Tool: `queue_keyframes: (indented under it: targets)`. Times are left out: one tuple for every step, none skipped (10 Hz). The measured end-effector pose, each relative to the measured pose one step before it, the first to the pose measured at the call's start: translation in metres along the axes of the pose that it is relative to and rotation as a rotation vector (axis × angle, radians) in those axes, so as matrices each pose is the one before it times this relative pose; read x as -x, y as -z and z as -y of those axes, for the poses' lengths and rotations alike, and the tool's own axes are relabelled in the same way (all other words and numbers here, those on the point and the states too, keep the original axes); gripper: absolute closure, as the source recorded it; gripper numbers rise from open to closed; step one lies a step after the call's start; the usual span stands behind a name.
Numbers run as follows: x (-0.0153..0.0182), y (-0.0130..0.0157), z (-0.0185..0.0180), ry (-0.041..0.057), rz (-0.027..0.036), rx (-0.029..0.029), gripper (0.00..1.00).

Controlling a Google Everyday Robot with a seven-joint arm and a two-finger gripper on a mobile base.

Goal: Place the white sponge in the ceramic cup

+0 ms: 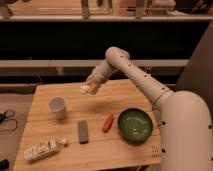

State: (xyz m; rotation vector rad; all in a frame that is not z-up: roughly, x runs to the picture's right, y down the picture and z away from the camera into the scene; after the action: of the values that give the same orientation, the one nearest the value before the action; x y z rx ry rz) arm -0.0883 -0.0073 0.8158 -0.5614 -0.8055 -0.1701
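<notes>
The ceramic cup (57, 107) is plain white and stands upright on the left part of the wooden table (125, 92). My gripper (89, 89) hangs above the table's middle, up and to the right of the cup. A small off-white chunk, the white sponge (85, 90), shows at the gripper's tip, held off the table. The arm reaches in from the right.
A dark grey block (83, 131) lies in the middle front. An orange carrot-like piece (107, 123) lies beside a green bowl (135, 125) at the right. A white labelled bottle (42, 149) lies at the front left. Shelves stand behind the table.
</notes>
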Motion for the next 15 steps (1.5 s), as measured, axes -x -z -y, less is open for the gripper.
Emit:
queue_keyframes:
  targets:
    - [0.01026,-0.00156,0.00079,0.00943,0.01526,-0.00104,1.00]
    - [0.00913,-0.00162,0.00000,0.00889,0.01332,0.00021,1.00]
    - [0.00660,-0.00146,-0.00050,0.00634,0.01046,0.00010,1.00]
    - [0.01029,-0.00228,-0.00128,0.00968,0.01603,0.00110,1.00]
    - [0.00612,-0.00140,-0.00115,0.00462,0.00898,0.00089,1.00]
    - [0.00908,-0.00254,-0.00232,0.00641,0.01382,0.00173,1.00]
    - [0.00970,-0.00240,-0.00201,0.00656,0.01319,0.00160,1.00]
    - [0.00619,-0.00236,-0.00105,0.00544,0.00950,0.00252,1.00]
    - [0.00626,-0.00270,-0.00022,0.00652,0.00925,0.00184,1.00]
    - [0.00430,-0.00279,0.00036,0.00517,0.00550,0.00257,1.00]
    - [0.00501,-0.00361,0.00110,0.00669,0.00522,0.00377,1.00]
    - [0.00511,-0.00522,0.00215,0.00733,0.00534,0.00438,1.00]
    - [0.00513,-0.00572,0.00284,0.00876,0.00253,0.00581,1.00]
    - [0.00493,-0.00562,0.00343,0.01000,0.00299,0.00549,1.00]
    - [0.00326,-0.00304,0.00171,0.00560,0.00226,0.00387,1.00]
